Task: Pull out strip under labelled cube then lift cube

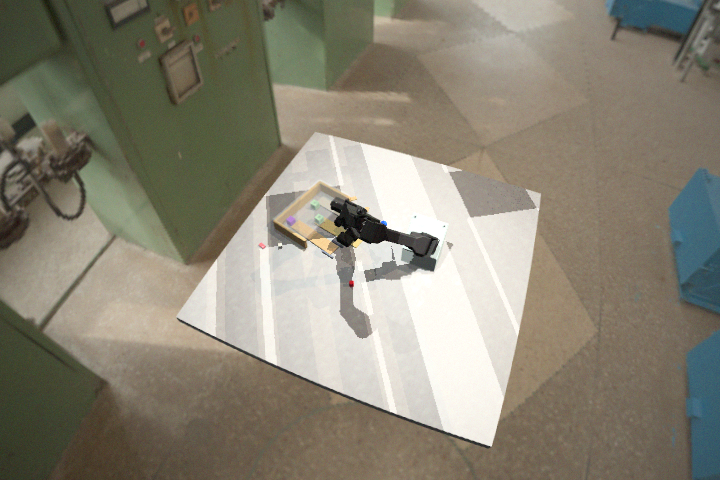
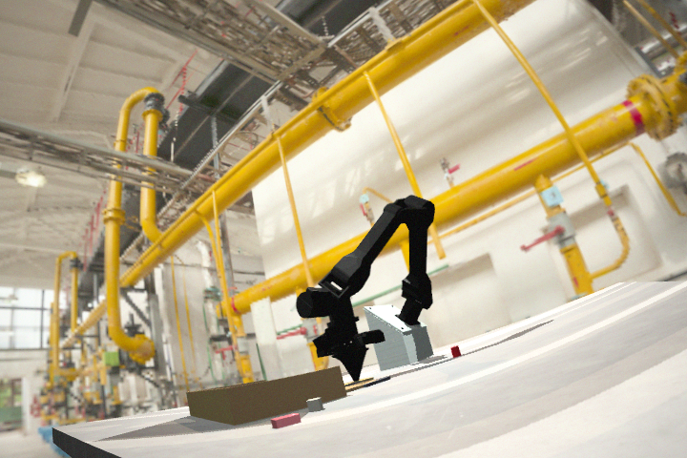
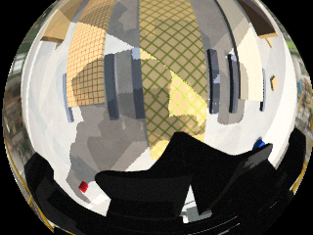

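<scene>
My gripper (image 2: pixel 357 378) (image 3: pixel 178 136) is shut with nothing between its fingers. It points down, just outside the tray's open side, its tips over or at the near end of the cross-hatched yellow strip (image 1: pixel 331 226) (image 3: pixel 171 29); contact cannot be told. An orange grid strip (image 1: pixel 324 245) (image 3: pixel 88 54) lies to its left and a cream strip (image 3: pixel 250 64) to its right in the wrist view. A purple cube (image 1: pixel 290 220) and two green cubes (image 1: pixel 314 204) (image 1: pixel 318 217) are inside the tray. Their labels are not readable, and the arm hides part of the tray.
The wooden tray (image 1: pixel 293 235) (image 2: pixel 280 397) has raised walls. Dark guide bars (image 3: pixel 111 88) (image 3: pixel 212 80) flank the strips. A red cube (image 1: pixel 350 283) (image 2: pixel 455 351) (image 3: pixel 83 186), a blue object (image 1: pixel 383 223) (image 3: pixel 259 144), a pink block (image 1: pixel 262 245) (image 2: pixel 285 420) and a grey cube (image 1: pixel 280 246) (image 2: pixel 314 404) lie outside.
</scene>
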